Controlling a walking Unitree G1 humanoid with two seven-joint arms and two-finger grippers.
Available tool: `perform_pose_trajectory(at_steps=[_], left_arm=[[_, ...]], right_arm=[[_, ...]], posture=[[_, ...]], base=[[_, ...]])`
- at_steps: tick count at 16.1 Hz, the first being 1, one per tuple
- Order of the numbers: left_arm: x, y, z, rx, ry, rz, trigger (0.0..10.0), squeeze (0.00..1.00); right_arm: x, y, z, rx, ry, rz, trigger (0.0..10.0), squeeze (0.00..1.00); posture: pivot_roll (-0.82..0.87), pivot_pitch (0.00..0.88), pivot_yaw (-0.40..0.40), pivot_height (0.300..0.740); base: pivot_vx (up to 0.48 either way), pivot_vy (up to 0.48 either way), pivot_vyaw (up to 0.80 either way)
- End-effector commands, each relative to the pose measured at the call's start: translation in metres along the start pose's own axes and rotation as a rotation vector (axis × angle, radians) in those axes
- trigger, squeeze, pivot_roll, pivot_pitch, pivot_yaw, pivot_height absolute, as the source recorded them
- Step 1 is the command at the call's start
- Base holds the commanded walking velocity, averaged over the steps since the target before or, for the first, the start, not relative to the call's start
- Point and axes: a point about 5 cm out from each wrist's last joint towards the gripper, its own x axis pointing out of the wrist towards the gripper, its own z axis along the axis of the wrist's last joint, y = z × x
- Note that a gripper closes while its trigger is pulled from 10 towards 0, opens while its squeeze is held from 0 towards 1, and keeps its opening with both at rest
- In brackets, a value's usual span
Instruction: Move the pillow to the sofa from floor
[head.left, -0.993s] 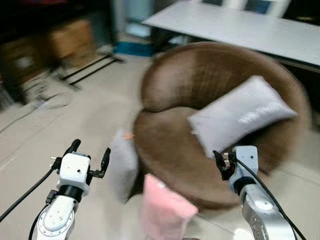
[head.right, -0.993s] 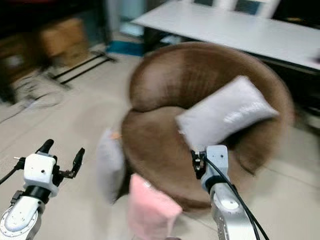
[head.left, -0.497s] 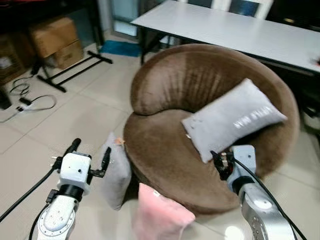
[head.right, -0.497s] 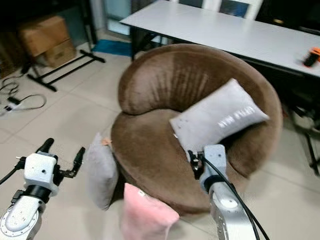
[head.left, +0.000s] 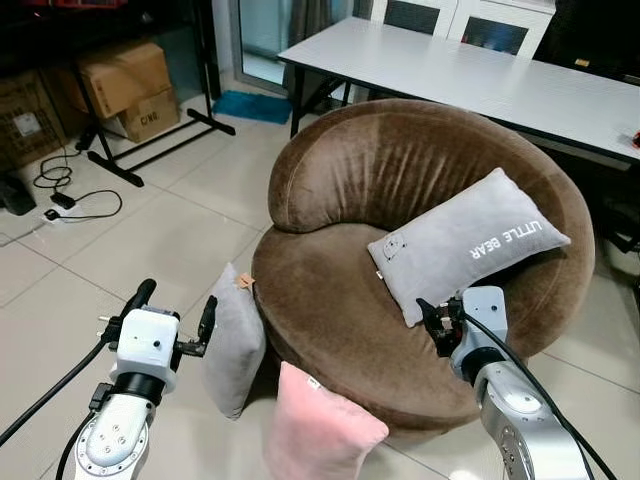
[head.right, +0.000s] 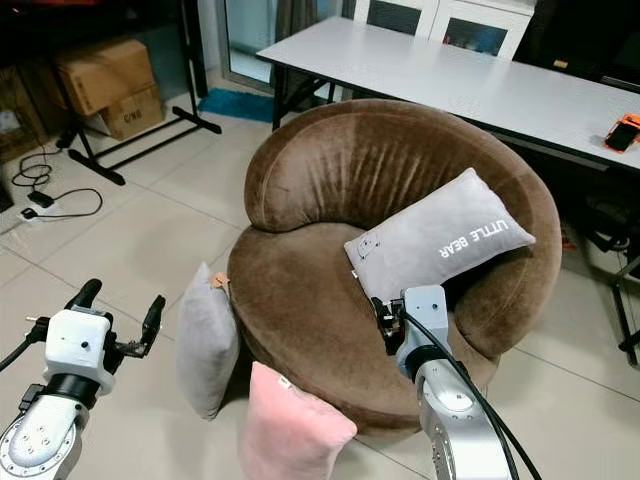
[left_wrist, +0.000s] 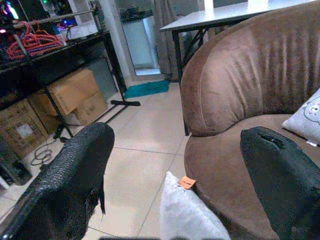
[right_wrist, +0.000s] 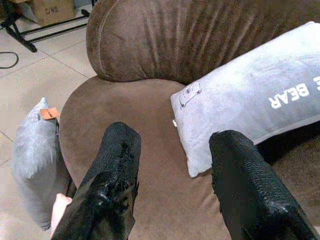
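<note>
A round brown sofa (head.left: 330, 300) stands ahead with a grey "LITTLE BEAR" pillow (head.left: 465, 245) lying on its seat. On the floor a plain grey pillow (head.left: 232, 342) with an orange tag leans against the sofa's left front. A pink pillow (head.left: 318, 430) leans against the sofa's front, nearer to me. My left gripper (head.left: 174, 314) is open, held up just left of the grey floor pillow (left_wrist: 187, 217). My right gripper (head.left: 438, 322) is open over the front of the seat, below the lettered pillow (right_wrist: 250, 107).
A long grey table (head.left: 470, 80) stands behind the sofa. Cardboard boxes (head.left: 125, 80) and a black rack's feet (head.left: 150, 145) are at the far left, with cables (head.left: 70, 195) on the tiled floor. An orange object (head.right: 622, 130) lies on the table's right end.
The view has steadied and shifted, with the motion blur gone and the sofa a little lower. Both grippers keep their pose, open and held up.
</note>
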Motion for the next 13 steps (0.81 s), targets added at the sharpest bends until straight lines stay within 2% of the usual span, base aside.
perform_pose_trajectory(at_steps=[1, 3, 12, 13], left_arm=[[0.0003, -0.0033, 0.005, 0.009, -0.024, -0.008, 10.0, 0.0], [0.0008, -0.0037, 0.0051, 0.007, -0.025, -0.005, 10.0, 0.0], [-0.0008, -0.0047, 0.0047, 0.006, -0.025, 0.013, 10.0, 0.0], [-0.0007, -0.0047, 0.0043, -0.007, -0.024, 0.019, 10.0, 0.0]], right_arm=[[0.0013, -0.0002, -0.0003, -0.01, 0.002, 0.002, 10.0, 0.0], [0.002, -0.0003, 0.0004, -0.016, -0.001, 0.005, 10.0, 0.0], [0.0035, -0.002, 0.0007, -0.033, 0.007, 0.021, 10.0, 0.0], [0.0036, -0.002, 0.0006, -0.034, 0.007, 0.021, 10.0, 0.0]], posture=[[0.01, 0.001, -0.051, 0.74], [0.01, 0.0, -0.055, 0.74], [0.01, 0.0, -0.068, 0.74], [0.01, 0.0, -0.068, 0.74]], base=[[0.0, 0.0, 0.0], [0.0, -0.129, 0.0], [0.0, -0.352, 0.0], [0.0, 0.0, 0.0]])
